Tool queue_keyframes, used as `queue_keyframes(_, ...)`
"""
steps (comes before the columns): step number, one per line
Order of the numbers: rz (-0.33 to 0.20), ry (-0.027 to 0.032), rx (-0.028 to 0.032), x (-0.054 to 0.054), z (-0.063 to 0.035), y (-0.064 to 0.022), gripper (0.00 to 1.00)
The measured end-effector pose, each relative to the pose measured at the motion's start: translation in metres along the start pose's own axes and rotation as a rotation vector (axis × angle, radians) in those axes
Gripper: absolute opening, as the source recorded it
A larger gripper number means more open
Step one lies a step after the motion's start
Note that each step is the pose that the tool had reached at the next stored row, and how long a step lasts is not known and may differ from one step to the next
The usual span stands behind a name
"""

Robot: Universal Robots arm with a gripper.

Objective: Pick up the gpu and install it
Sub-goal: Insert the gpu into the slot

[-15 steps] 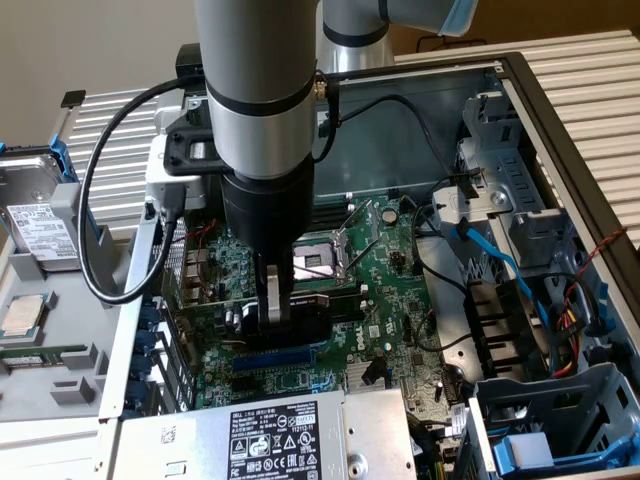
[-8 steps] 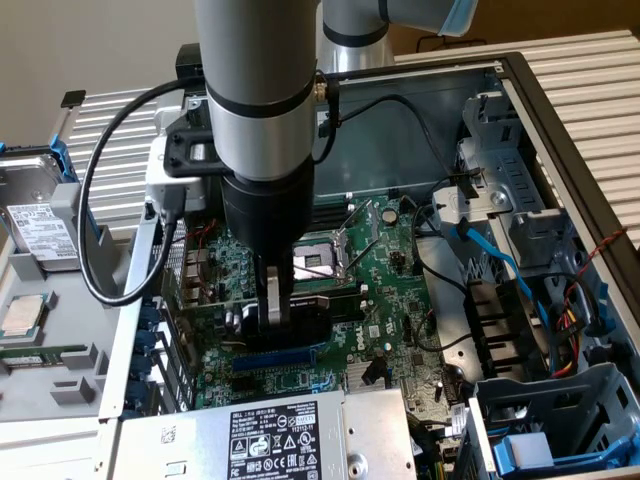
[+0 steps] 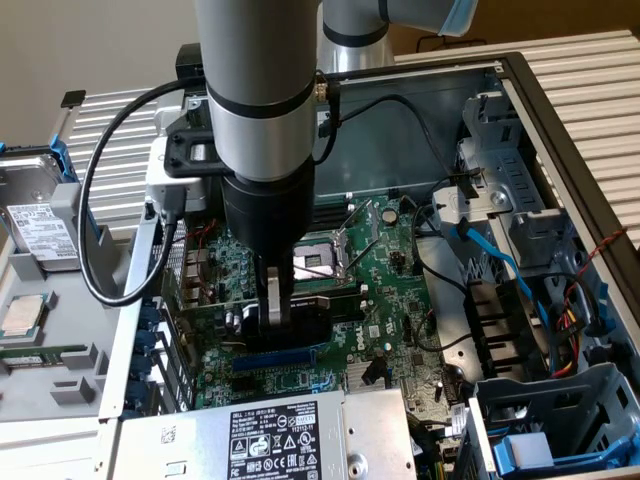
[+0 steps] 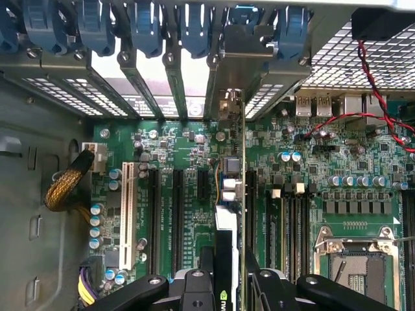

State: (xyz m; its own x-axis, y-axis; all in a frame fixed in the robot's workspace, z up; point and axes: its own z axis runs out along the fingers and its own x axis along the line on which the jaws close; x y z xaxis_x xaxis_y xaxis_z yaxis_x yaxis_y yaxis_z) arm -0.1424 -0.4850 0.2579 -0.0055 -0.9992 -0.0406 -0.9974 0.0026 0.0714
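Over the motherboard [image 3: 400, 290] inside the open computer case [image 3: 560, 120], arm reaches straight down; gripper [image 3: 275, 318] jaws closed on the gpu [image 3: 300, 312], pinching its top edge; card stands upright on edge, low over the board, just above the blue expansion slot [image 3: 282, 357]; whether seated, cannot tell. Wrist view: gpu [image 4: 228, 227] seen edge-on between the fingers [image 4: 194, 288], its silver bracket [image 4: 230, 107] near the rear slot openings [image 4: 162, 71]; empty CPU socket [image 4: 353, 269] off to one side. Power supply [image 3: 270, 440] sits near the exterior view's bottom edge; hard drive [image 3: 35, 225] on the exterior view's left.
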Motion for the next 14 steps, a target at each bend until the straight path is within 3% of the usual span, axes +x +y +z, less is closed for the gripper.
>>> queue_keyframes(14,0.000,0.0001,0.0017,0.0000,0.0012,-0.0009,0.27)
